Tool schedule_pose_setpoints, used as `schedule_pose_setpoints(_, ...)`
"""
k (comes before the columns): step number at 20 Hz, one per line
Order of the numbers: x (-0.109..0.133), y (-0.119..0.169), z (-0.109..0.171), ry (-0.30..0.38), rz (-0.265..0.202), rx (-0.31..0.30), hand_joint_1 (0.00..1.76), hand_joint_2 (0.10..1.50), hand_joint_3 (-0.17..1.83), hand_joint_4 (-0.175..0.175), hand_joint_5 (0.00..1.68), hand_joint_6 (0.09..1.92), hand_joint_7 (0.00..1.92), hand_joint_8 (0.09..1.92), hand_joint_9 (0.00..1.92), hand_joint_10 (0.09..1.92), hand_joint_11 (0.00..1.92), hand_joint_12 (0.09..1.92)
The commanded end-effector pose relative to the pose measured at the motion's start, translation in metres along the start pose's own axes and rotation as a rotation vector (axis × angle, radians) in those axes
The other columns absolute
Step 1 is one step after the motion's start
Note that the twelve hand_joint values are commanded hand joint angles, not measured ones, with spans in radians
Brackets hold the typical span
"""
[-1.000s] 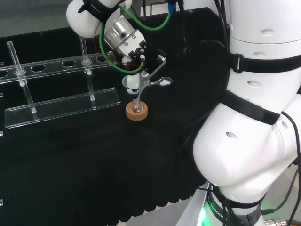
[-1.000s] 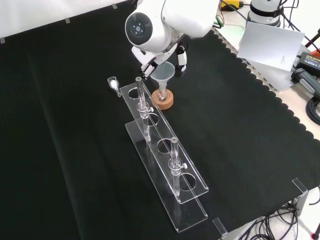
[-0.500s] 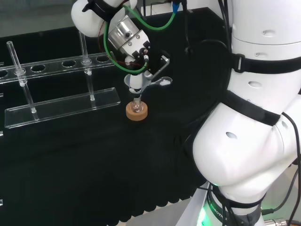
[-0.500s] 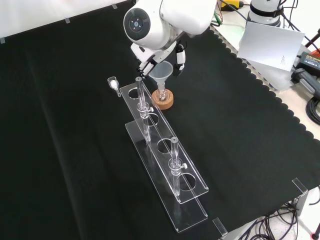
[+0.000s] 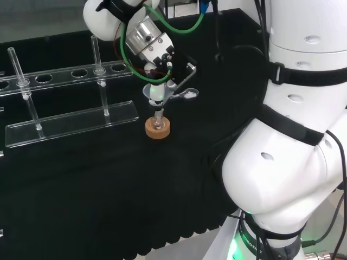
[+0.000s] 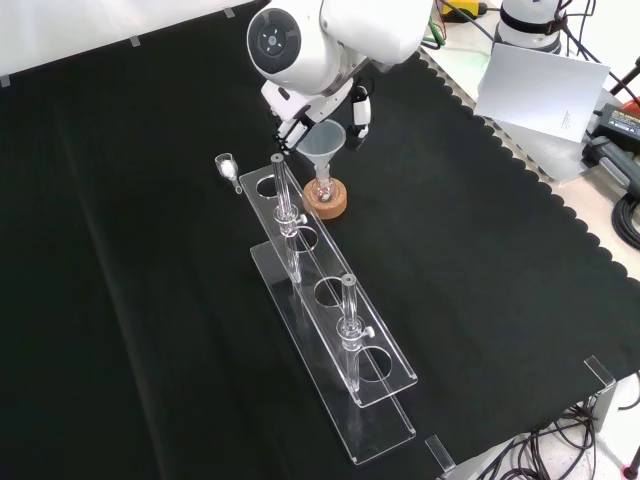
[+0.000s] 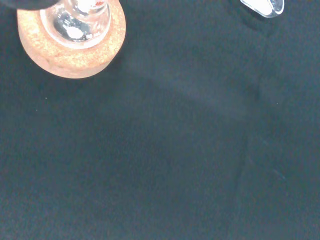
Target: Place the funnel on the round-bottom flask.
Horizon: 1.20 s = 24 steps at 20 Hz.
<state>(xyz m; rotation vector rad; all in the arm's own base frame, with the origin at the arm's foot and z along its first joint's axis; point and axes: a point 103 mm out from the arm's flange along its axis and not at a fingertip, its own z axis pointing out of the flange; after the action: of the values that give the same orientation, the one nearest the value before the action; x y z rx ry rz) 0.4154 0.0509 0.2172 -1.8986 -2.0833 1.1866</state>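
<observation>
Head view: funnel [image 5: 157, 94] upright with its stem down in the neck of the flask [image 5: 158, 124] on the cork ring [image 5: 158, 129], lower than a second ago; hand [image 5: 162, 69] just above the rim, about as high as before, whether grasping or released cannot tell; rack [image 5: 65, 103] well apart to the left, open cloth [image 5: 97, 184] in front.

Front view: funnel [image 6: 324, 145] seated on the flask [image 6: 324, 190], hand [image 6: 358, 112] at its far rim, rack [image 6: 330, 310] just beside the ring [image 6: 327, 203] on the left, scoop [image 6: 228, 166] near the rack's far end, bare cloth to the right.

Wrist view: ring [image 7: 70, 50] with flask [image 7: 77, 22] close to a picture edge, scoop [image 7: 263, 6] apart, cloth [image 7: 175, 150] bare between.
</observation>
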Motion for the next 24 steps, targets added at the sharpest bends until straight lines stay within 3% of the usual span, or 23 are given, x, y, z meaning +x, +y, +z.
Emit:
schedule_pose_setpoints(1, 0.001, -0.002, 0.006, 0.006, -0.005, -0.006, 0.66, 0.69, 0.52, -0.033, 0.35, 0.22, 0.39, 0.74, 0.8, 0.56, 0.64, 1.27)
schedule_pose_setpoints(16, 0.017, 0.0, -0.006, -0.054, -0.014, 0.0, 0.65, 0.7, 0.51, -0.033, 0.36, 0.19, 0.38, 0.73, 0.79, 0.56, 0.63, 1.27)
schedule_pose_setpoints(24, 0.009, 0.0, 0.003, -0.016, 0.003, -0.013, 0.63, 0.69, 0.48, -0.037, 0.35, 0.13, 0.3, 0.74, 0.7, 0.58, 0.57, 1.3)
